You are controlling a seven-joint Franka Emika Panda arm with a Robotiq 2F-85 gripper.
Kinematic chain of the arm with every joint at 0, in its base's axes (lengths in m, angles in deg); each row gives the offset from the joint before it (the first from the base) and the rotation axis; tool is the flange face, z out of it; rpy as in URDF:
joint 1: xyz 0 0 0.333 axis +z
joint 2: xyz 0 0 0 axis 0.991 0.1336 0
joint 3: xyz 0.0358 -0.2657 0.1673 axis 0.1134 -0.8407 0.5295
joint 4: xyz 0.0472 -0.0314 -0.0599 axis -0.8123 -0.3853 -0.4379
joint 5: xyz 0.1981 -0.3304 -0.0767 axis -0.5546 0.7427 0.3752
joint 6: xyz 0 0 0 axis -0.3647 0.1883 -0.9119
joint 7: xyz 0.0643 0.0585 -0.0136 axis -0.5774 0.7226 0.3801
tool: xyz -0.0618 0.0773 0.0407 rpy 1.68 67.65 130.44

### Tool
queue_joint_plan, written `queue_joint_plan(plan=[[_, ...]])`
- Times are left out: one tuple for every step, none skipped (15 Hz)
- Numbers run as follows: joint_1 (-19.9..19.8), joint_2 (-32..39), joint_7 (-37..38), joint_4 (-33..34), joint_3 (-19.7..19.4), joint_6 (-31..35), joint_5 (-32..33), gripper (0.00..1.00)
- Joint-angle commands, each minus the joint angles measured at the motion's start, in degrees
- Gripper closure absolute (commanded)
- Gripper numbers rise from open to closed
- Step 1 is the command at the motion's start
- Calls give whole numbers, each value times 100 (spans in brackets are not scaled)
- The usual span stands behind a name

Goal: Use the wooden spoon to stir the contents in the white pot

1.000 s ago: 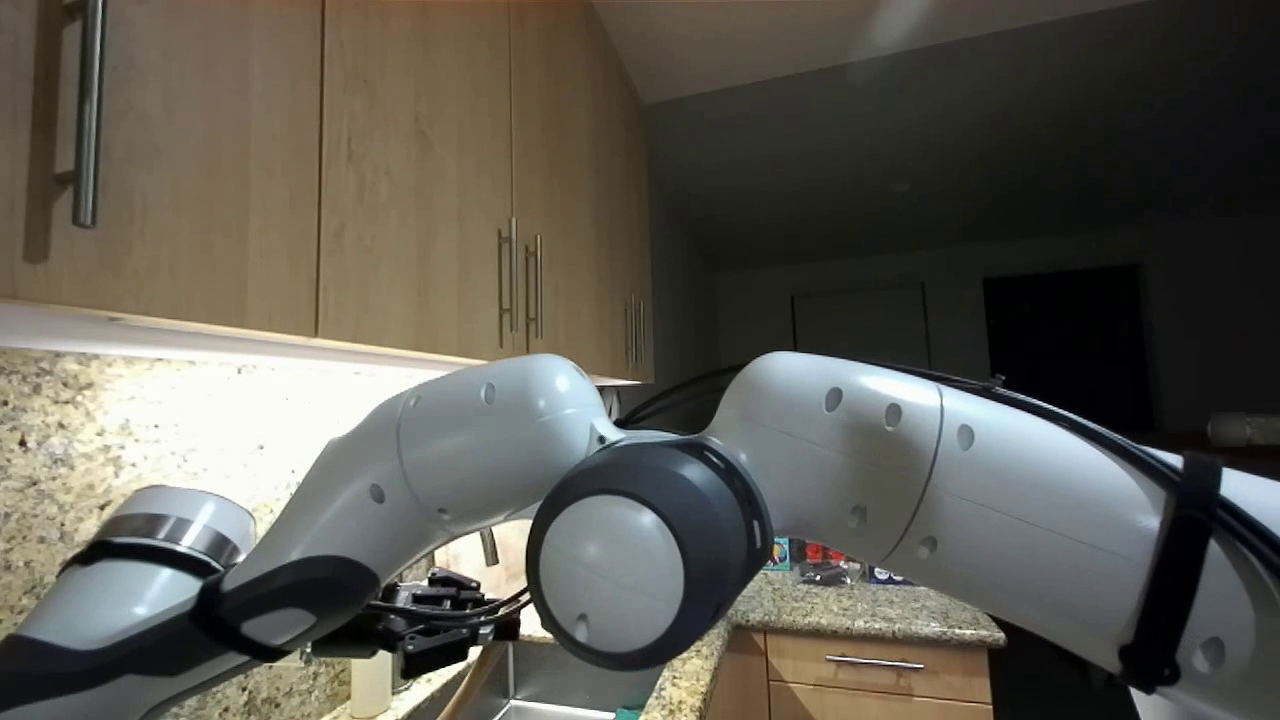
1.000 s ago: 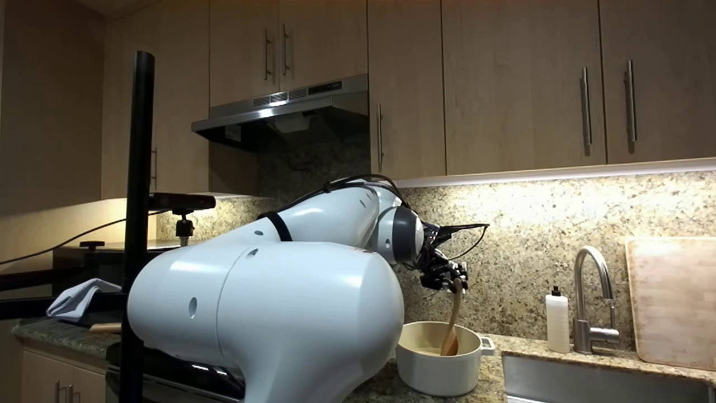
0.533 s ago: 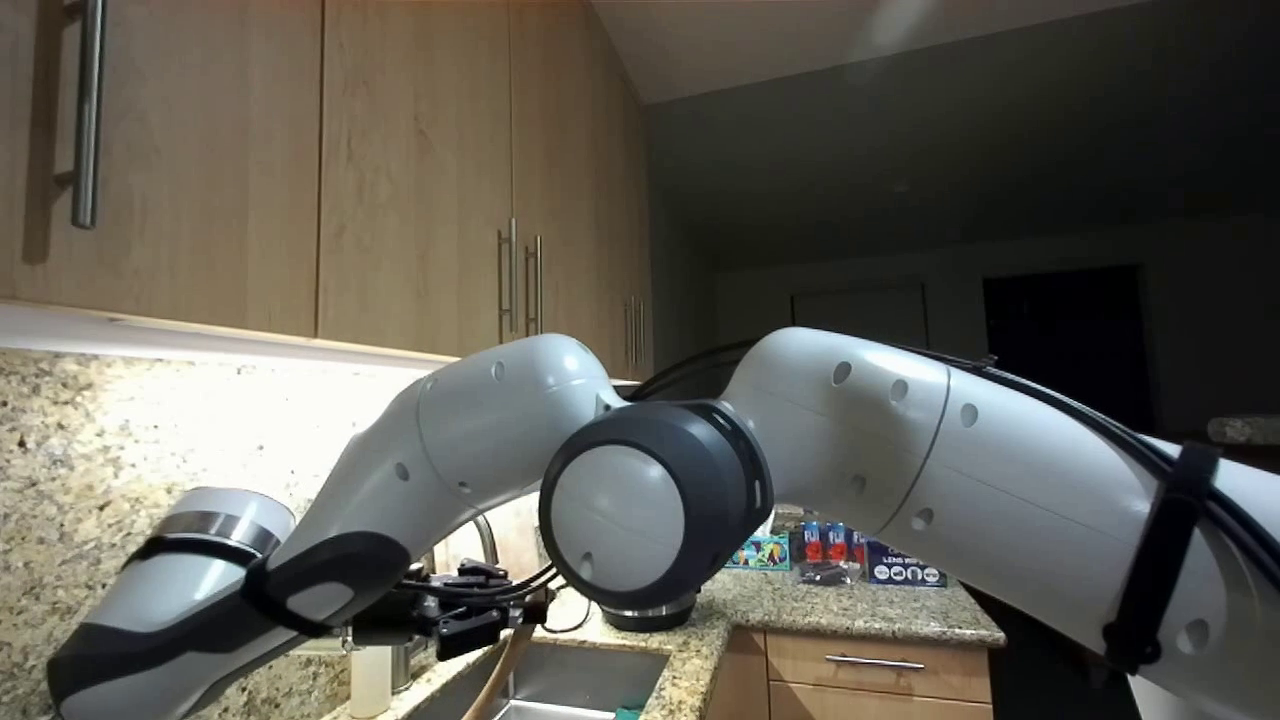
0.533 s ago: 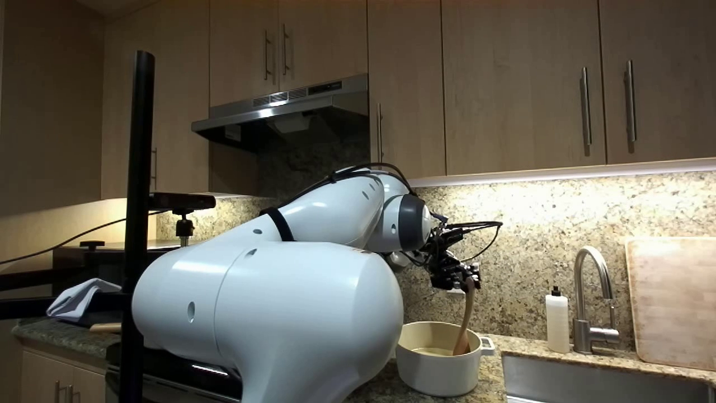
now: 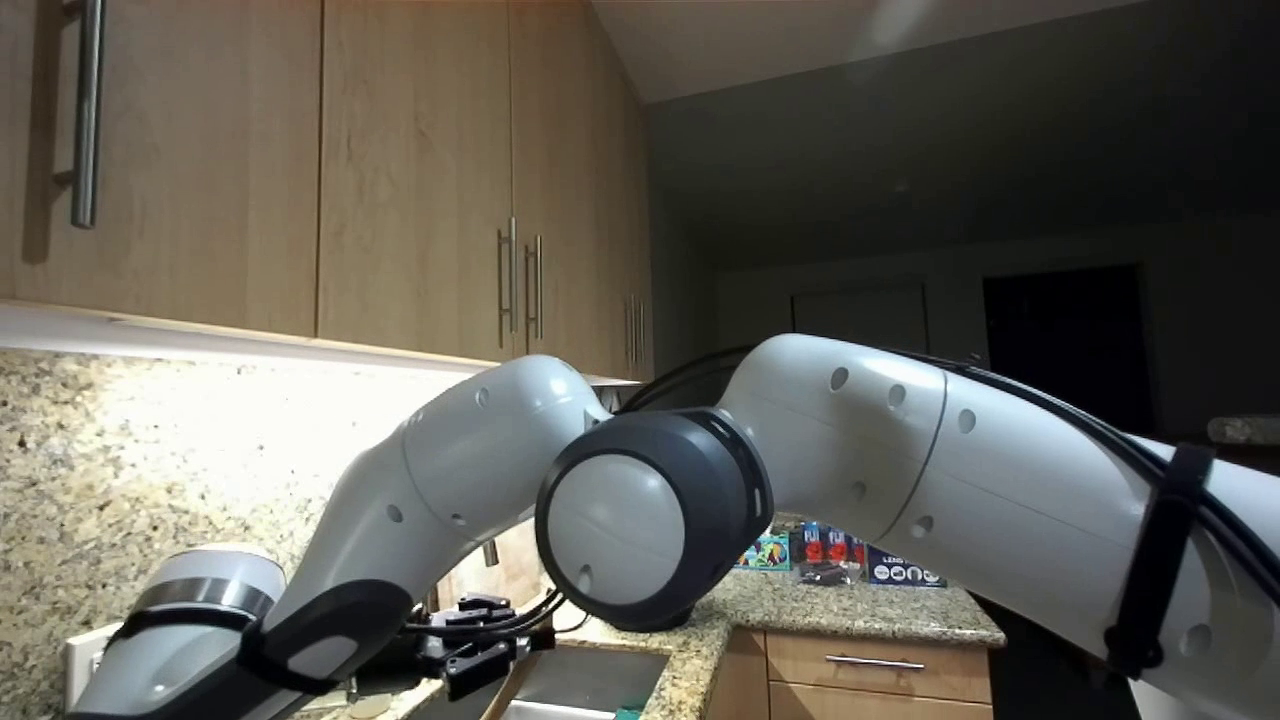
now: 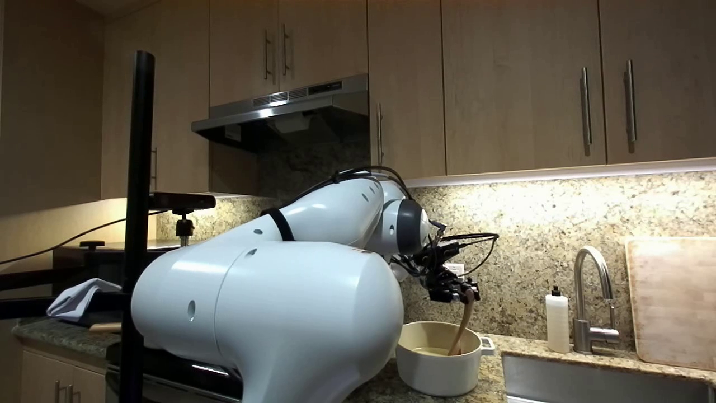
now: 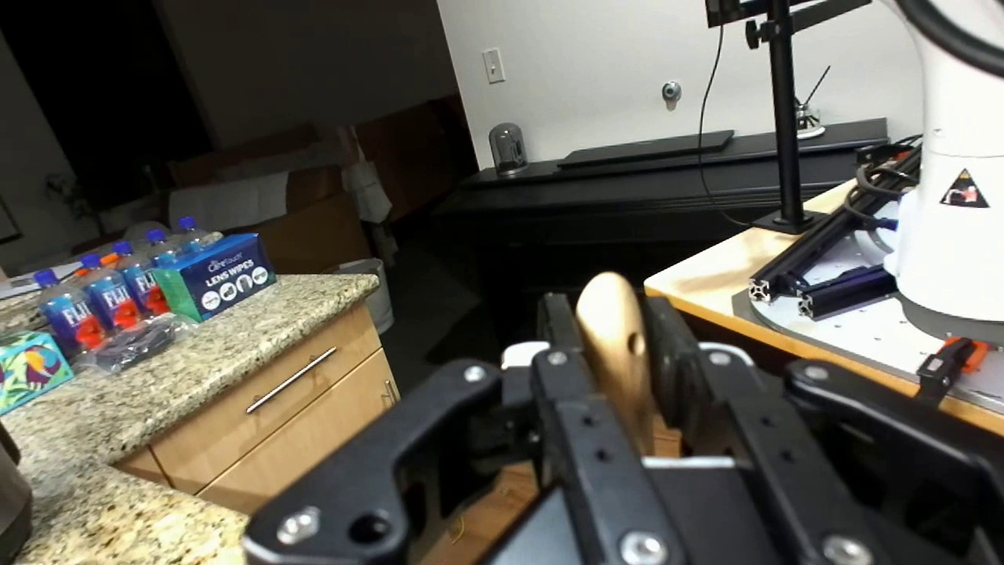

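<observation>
Above the white pot (image 6: pixel 439 373), the gripper (image 7: pixel 618 337) pinches the wooden spoon (image 6: pixel 465 323) high between 2 fingers (image 7: pixel 559 320), presumably so the head, down inside, can sweep!

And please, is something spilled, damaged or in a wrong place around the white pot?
Nothing stands out. In an exterior view, the white pot sits upright on the counter, and the part in view shows no spill. The wooden spoon, gripped by the claw, leans tilted inside the pot, which fits stirring.
</observation>
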Motion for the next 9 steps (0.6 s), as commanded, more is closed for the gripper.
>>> queue_joint_plan(plan=[[-45, 128, 187, 86, 347, 71, 194, 91], [-23, 163, 208, 104, 410, 79, 185, 91], [-4, 191, 222, 112, 463, 92, 182, 91], [28, 222, 230, 111, 515, 106, 179, 91], [48, 252, 223, 108, 552, 124, 185, 91], [94, 275, 200, 87, 593, 145, 201, 91], [133, 294, 179, 67, 619, 162, 216, 91], [191, 292, 145, 13, 662, 197, 241, 91], [226, 289, 140, -34, 690, 248, 253, 91]])
